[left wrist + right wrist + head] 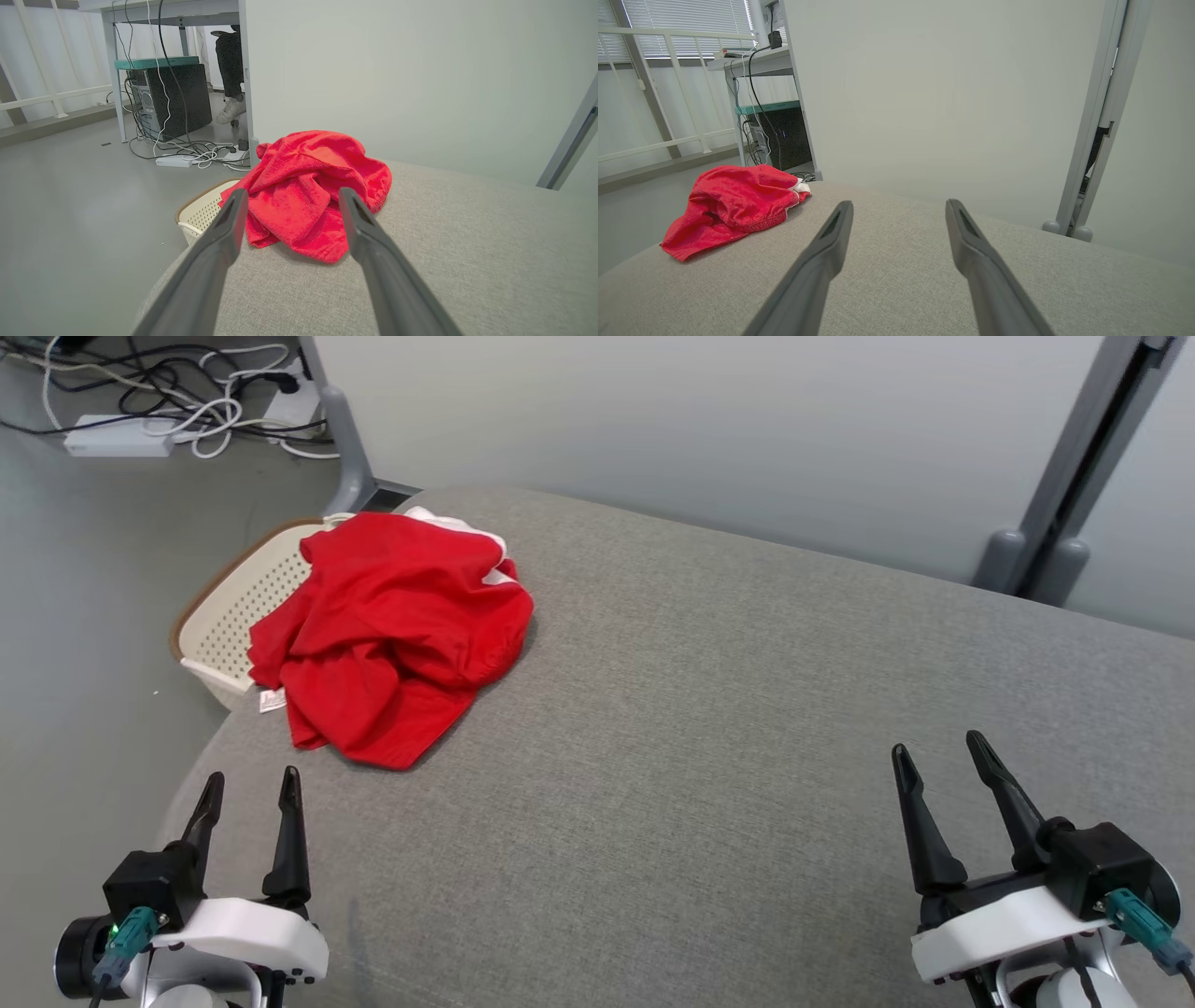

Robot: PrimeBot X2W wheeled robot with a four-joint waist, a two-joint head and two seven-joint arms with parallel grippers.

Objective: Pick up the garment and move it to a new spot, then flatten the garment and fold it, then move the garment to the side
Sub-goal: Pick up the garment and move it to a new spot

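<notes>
red garment (392, 635) crumpled on grey surface (747, 709) beside basket (238, 607); left claw (250, 786) and right claw (936, 747) both wide open, empty.

Perforated basket (233, 607) beside grey cushion (747, 756), cables (210, 415) behind.
</notes>
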